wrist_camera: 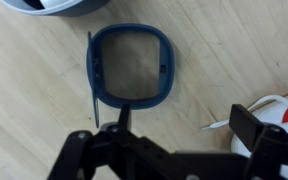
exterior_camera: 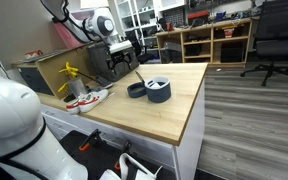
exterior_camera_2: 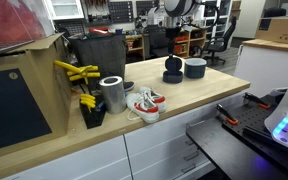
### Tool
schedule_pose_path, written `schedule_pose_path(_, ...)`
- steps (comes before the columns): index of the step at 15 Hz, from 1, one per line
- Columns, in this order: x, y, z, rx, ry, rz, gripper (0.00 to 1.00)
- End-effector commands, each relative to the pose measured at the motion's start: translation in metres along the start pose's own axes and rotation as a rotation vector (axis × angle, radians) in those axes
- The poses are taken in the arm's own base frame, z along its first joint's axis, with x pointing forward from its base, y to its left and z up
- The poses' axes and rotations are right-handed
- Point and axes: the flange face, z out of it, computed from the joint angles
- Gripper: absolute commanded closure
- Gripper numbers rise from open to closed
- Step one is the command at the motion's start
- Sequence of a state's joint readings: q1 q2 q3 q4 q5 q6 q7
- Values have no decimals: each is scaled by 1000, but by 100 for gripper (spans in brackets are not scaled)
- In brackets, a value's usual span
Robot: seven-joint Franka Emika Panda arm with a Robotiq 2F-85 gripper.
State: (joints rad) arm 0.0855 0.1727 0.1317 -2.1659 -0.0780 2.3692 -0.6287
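My gripper (wrist_camera: 164, 135) hangs open over a light wooden table (wrist_camera: 214, 60), its two black fingers wide apart. Just ahead of it is a dark blue square ring (wrist_camera: 130, 65), seen from above. Its raised lid, seen edge-on, runs along the ring's left edge towards my left finger; I cannot tell if it touches the finger. In both exterior views the gripper (exterior_camera: 124, 62) (exterior_camera_2: 173, 38) is above the ring (exterior_camera: 136, 89) (exterior_camera_2: 172, 70), which stands beside a round dark blue bowl (exterior_camera: 158, 90) (exterior_camera_2: 195, 68). The lid (exterior_camera: 139, 76) slants between gripper and ring.
White and red shoes (exterior_camera: 87, 98) (exterior_camera_2: 144, 103) (wrist_camera: 279, 110) lie near the table's edge. A yellow tool (exterior_camera: 72, 75) (exterior_camera_2: 77, 72) and a metal can (exterior_camera_2: 111, 93) stand by a black box (exterior_camera_2: 99, 50). The dark blue bowl's rim (wrist_camera: 59, 5) shows at the top.
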Motion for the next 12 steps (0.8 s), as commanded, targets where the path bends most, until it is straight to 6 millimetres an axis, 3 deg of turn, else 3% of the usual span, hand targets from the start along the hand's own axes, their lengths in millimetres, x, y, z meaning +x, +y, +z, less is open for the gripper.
schedule_pose_path(1,11,-14,1,-24,12,190,0)
schedule_pose_path(4,23,-2,16,-49,32,356,0)
schedule_pose_path(9,33,44,55,-66,49,646,0)
schedule_pose_path(12,43,61,67,-57,52,820,0)
